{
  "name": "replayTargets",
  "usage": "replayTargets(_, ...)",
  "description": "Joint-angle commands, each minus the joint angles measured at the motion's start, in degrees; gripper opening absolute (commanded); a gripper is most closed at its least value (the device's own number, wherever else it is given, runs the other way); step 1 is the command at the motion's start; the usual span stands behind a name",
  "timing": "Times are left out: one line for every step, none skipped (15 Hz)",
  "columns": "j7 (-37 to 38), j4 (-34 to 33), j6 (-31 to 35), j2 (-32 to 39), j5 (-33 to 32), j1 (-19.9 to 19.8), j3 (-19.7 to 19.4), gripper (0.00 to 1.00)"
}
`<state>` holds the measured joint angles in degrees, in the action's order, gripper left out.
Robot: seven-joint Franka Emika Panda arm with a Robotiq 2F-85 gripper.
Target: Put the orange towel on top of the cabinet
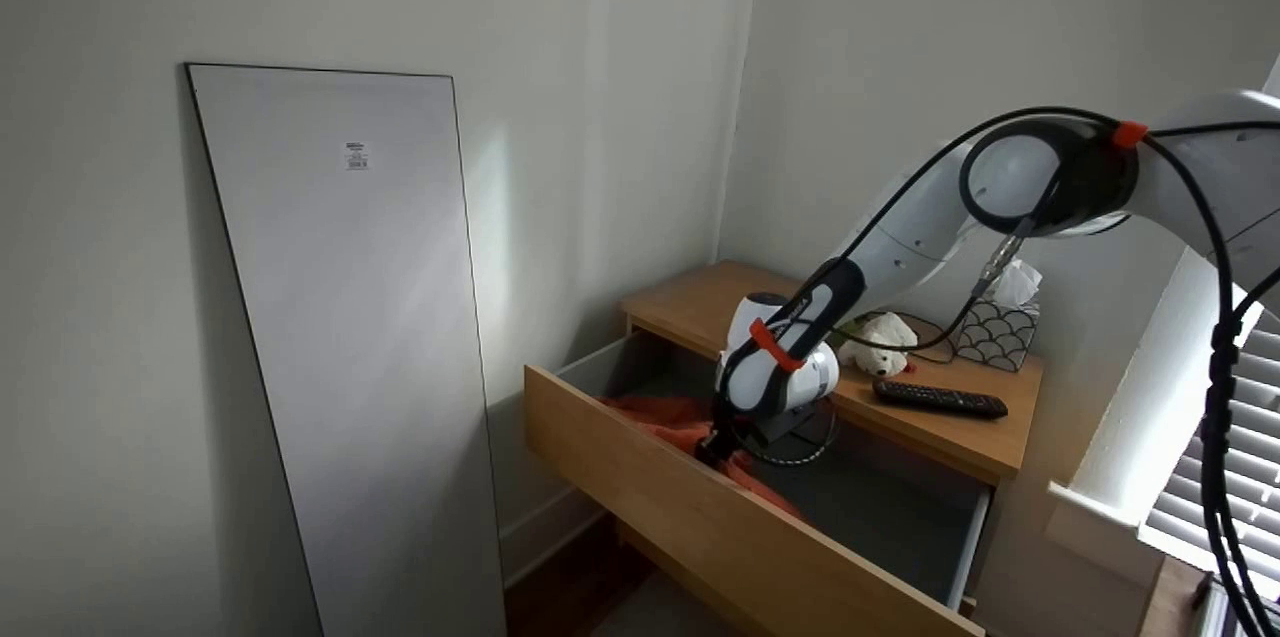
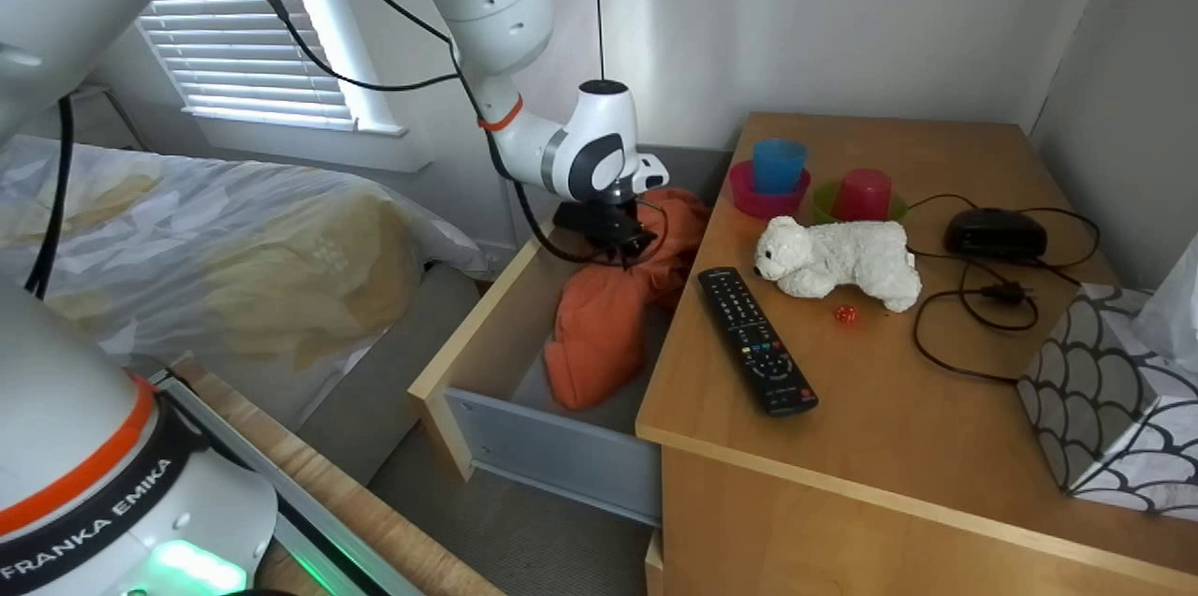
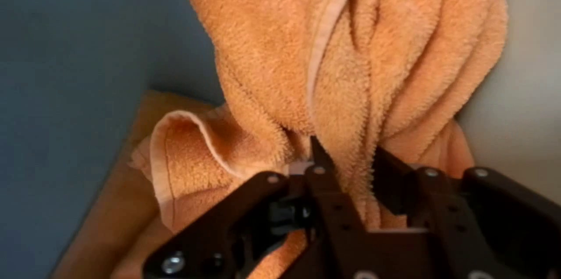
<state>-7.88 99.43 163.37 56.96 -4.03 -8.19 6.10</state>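
The orange towel lies bunched in the open drawer, in both exterior views. In the wrist view the towel fills the middle, gathered into folds between the fingers. My gripper is shut on a fold of the towel, one finger on each side. In the exterior views the gripper is down inside the drawer, near its front panel; its fingertips are partly hidden. The wooden cabinet's top is behind and above the drawer.
The pulled-out drawer's front panel and grey side surround the gripper. On the cabinet are a remote, a white plush toy, a blue cup, a red cup, a black device with cables and a tissue box.
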Motion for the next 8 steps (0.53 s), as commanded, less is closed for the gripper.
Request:
replayTargets(-1.3, 7.6, 8.0, -10.0, 1.6, -0.6, 3.8, 0.06)
replayTargets(-1.1, 7.8, 9.9, -11.7, 1.8, -0.9, 5.0, 0.06)
replayTargets(-0.9, 7.9, 11.8, -13.4, 1.9, -1.1, 6.0, 0.06)
replayTargets(-1.1, 7.6, 13.3, -14.7, 2.2, -1.8, 7.4, 0.06)
replayTargets(-1.0, 7.2, 14.9, -16.0, 2.6, -2.6, 9.1, 0.06)
replayTargets(-1.1, 6.6, 16.4, -16.9, 2.9, -3.5, 10.9, 0.06)
replayTargets(-1.2, 5.7, 18.7, -17.4, 3.0, -4.3, 12.4, 0.06)
replayTargets(-0.8, 4.8, 20.3, -18.1, 3.1, -5.1, 14.1, 0.06)
